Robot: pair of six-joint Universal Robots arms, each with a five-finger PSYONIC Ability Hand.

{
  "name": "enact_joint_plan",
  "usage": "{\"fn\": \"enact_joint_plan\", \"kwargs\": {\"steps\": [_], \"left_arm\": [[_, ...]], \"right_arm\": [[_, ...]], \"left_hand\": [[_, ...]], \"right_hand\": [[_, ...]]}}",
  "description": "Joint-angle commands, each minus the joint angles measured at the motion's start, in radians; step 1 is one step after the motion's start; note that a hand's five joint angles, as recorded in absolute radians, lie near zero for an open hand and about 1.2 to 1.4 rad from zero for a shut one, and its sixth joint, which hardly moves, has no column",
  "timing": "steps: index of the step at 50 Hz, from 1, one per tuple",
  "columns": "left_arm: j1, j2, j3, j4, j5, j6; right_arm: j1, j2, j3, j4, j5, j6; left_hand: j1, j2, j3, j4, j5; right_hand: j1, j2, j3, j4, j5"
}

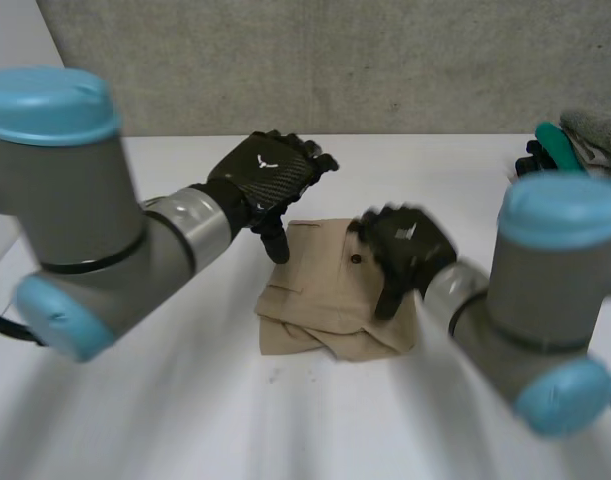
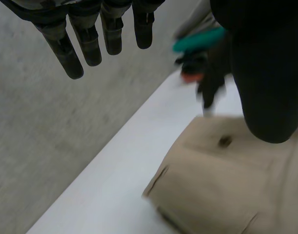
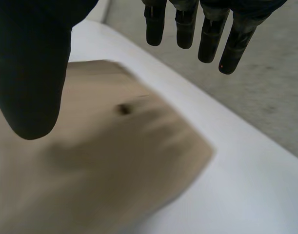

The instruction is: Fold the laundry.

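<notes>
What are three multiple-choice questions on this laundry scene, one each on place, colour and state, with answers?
1. Where is the pile of clothes? A. at the table's far right corner; B. under the left hand; C. on the folded garment.
2. What colour is the folded garment? A. blue; B. tan; C. red.
3. How is the left hand? A. shut on cloth; B. a fist; C. open, fingers straight.
Answers: 1 A, the head view shows it at the far right edge; 2 B, it is tan in every view; 3 C, its wrist view shows straight fingers holding nothing.
</notes>
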Motion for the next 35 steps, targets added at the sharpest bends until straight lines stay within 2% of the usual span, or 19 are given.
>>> {"fn": "enact_joint_plan", "kwargs": {"steps": [1, 4, 8, 14, 27, 35], "left_arm": [[0.091, 0.176, -0.159, 0.006, 0.287, -0.091], [0.103, 0.195, -0.172, 0.010, 0.318, -0.114], [0.106, 0.206, -0.173, 0.018, 0.318, -0.128], [0.105, 0.206, -0.175, 0.022, 0.316, -0.131], [0.098, 0.202, -0.182, 0.022, 0.316, -0.135], [0.098, 0.195, -0.184, 0.022, 0.316, -0.134]], "right_arm": [[0.111, -0.008, 0.330, -0.313, 0.002, -0.053], [0.127, 0.020, 0.380, -0.438, 0.013, -0.070], [0.131, 0.089, 0.398, -0.616, 0.057, -0.108], [0.125, 0.149, 0.335, -0.754, 0.195, -0.186], [0.120, 0.236, 0.193, -0.638, 0.199, -0.170], [0.122, 0.179, 0.202, -0.423, 0.159, -0.111]], "left_hand": [[0.000, -0.017, -0.024, -0.017, -0.036], [0.003, -0.014, -0.021, -0.014, -0.033], [0.009, -0.008, -0.015, -0.008, -0.027], [0.012, -0.006, -0.012, -0.005, -0.024], [0.012, -0.006, -0.012, -0.005, -0.024], [0.012, -0.006, -0.012, -0.005, -0.024]], "right_hand": [[0.001, -0.048, -0.031, -0.061, -0.058], [0.001, -0.048, -0.031, -0.061, -0.058], [0.001, -0.048, -0.031, -0.061, -0.058], [0.001, -0.048, -0.031, -0.061, -0.058], [0.014, -0.035, -0.018, -0.048, -0.045], [0.011, -0.038, -0.021, -0.051, -0.048]]}}
